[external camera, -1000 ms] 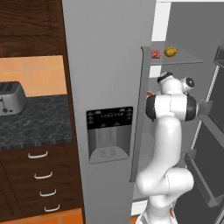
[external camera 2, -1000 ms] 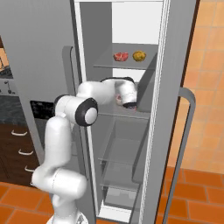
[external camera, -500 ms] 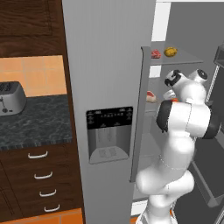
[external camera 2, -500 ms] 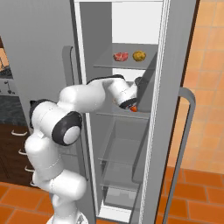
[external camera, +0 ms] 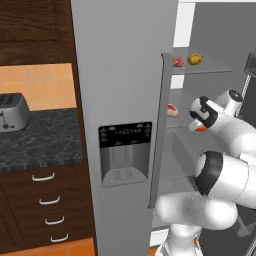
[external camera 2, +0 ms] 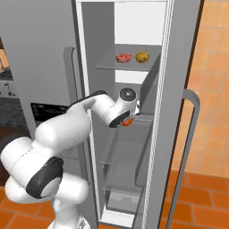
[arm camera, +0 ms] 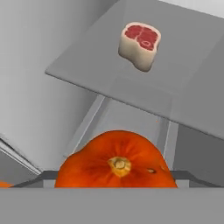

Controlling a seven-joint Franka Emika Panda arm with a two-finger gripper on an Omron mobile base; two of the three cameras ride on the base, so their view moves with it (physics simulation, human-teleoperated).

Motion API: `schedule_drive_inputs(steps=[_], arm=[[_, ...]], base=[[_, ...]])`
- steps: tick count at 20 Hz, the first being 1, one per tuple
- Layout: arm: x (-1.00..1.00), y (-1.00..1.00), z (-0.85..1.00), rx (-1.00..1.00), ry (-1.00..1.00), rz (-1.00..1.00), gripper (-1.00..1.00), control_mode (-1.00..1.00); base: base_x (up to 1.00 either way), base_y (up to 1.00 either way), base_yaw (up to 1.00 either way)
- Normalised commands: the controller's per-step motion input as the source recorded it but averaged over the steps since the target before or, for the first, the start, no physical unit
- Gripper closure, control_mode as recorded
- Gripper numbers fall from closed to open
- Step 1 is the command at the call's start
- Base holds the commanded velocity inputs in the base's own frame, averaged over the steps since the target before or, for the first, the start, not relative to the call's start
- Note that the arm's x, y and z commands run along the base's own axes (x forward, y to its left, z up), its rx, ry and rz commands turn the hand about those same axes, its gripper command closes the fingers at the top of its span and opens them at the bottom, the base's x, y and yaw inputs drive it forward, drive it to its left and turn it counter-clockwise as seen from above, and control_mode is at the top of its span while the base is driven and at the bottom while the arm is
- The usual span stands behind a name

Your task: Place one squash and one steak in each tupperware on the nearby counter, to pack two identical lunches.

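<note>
Inside the open fridge, an orange-red squash (arm camera: 117,164) hangs in front of the middle glass shelf, held in my hand. My gripper (external camera: 196,124) (external camera 2: 126,120) holds this squash (external camera: 200,128) (external camera 2: 128,123) between its jaws, set apart by its width. On the middle shelf sits a steak (arm camera: 140,44) (external camera: 172,110). The top shelf holds another steak (external camera: 178,61) (external camera 2: 123,57) and a yellow-orange squash (external camera: 194,59) (external camera 2: 142,57). The dark speckled counter (external camera: 40,140) lies to the left. The tupperware is out of view.
The shut grey fridge door (external camera: 120,100) with its water dispenser stands between the counter and the open compartment. A silver toaster (external camera: 11,112) sits on the counter over brown drawers (external camera: 45,200). The open right door (external camera 2: 188,134) with a long handle flanks the shelves.
The arm has swung round and its hand has drawn back out off the middle shelf, carrying the orange-red squash. The jaws have kept the same width.
</note>
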Motion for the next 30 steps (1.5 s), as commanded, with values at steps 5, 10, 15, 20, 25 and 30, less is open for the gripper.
schedule_drive_inputs(steps=[5, 10, 15, 20, 25, 30], arm=[[-1.0, 0.0, 0.26, 0.0, 0.0, 0.19, 1.0, -1.0], [-0.85, 0.39, 0.49, -0.08, 0.0, 0.16, 1.0, -1.0], [-0.74, 0.37, 0.39, -0.08, 0.0, 0.18, 1.0, -1.0], [-0.39, 0.0, 0.0, -0.01, 0.0, 0.08, 1.0, 1.0], [0.0, 0.0, 0.0, 0.0, 0.0, 0.0, 1.0, 1.0], [0.0, 0.0, 0.0, 0.0, 0.0, 0.0, 1.0, 1.0]], base=[[0.0, 0.0, 0.0], [0.0, 0.0, 0.0], [0.0, 0.0, 0.0], [-0.6, 0.13, 0.15], [-0.74, 0.83, 0.16], [-0.04, 1.0, -0.03]])
